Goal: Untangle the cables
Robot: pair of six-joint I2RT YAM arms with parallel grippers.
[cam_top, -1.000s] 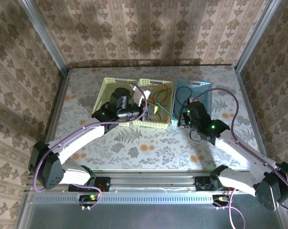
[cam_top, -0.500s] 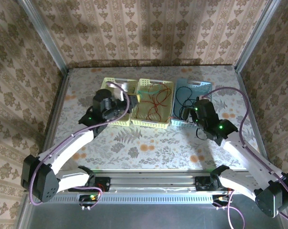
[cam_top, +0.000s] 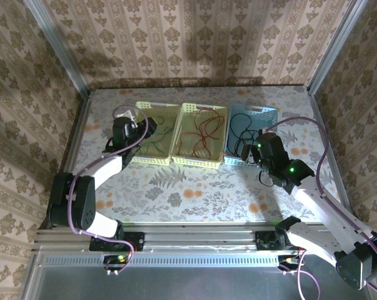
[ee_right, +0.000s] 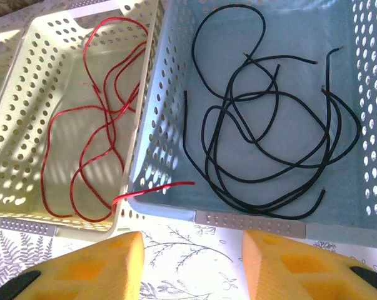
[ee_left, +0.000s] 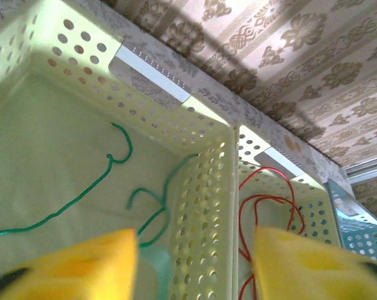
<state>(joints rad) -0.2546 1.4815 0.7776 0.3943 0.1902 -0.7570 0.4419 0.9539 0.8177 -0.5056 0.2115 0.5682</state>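
Observation:
Green cables (ee_left: 169, 181) lie loose in the left pale-yellow basket (cam_top: 158, 107), and they show from above as the green cables (cam_top: 152, 140). Red cables (cam_top: 201, 134) fill the middle yellow basket (cam_top: 204, 109). One red cable end (ee_right: 154, 186) pokes over the rim into the blue basket (ee_right: 257, 222), where black cables (ee_right: 251, 209) lie coiled. My left gripper (cam_top: 133, 128) hangs by the left basket's left side; the left gripper (ee_left: 196, 250) is open and holds nothing. My right gripper (cam_top: 249, 153) hovers over the table before the blue basket; the right gripper (ee_right: 193, 256) is open and holds nothing.
The three baskets stand side by side at the back of the floral table (cam_top: 188, 194). Patterned walls (cam_top: 25, 125) and metal posts close in both sides and the back. Bare tabletop lies between the baskets and the arm bases.
My left arm swung left, away from the middle basket, and its jaws opened; green cable now lies in the left basket. My right gripper opened and drew back slightly.

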